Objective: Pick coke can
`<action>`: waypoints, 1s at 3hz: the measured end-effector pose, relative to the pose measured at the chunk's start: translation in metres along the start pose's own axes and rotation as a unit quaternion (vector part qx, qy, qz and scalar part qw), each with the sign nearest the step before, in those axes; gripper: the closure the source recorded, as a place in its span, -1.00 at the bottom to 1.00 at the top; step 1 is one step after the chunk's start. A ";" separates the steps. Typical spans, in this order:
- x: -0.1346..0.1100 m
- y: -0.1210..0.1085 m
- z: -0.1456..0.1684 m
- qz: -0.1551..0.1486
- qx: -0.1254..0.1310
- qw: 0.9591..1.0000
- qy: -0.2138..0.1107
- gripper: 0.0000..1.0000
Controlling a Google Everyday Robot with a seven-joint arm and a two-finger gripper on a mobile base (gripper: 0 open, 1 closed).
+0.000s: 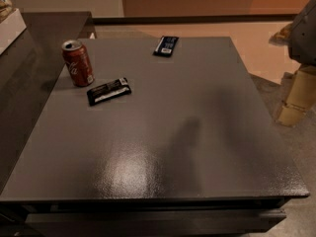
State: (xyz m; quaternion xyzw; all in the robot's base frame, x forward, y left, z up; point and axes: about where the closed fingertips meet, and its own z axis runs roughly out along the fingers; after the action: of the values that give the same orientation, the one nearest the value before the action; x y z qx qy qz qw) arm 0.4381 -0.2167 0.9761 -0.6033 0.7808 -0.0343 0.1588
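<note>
Camera view: grey table [207,147] seen from above its near edge.
Coke can [77,63]: upright on the table near its far left corner, silver top up, white script showing.
Near wrapper [109,91]: flat and black on the table's left half, just beside the can on the nearer side.
Far wrapper [166,46]: flat and black, by the table's far edge, about midway along.
Gripper [296,102]: beige, past the table's right edge over the floor, below a grey arm part [303,31], well apart from the can; open.
Shadow [185,142]: dark patch on the table's near right half.
</note>
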 end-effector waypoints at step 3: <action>-0.076 -0.029 0.046 -0.008 -0.028 0.999 -0.044 -1.00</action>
State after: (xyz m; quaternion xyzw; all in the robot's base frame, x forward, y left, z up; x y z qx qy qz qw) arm 0.4953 -0.1459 0.9555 -0.6145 0.7690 0.0127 0.1756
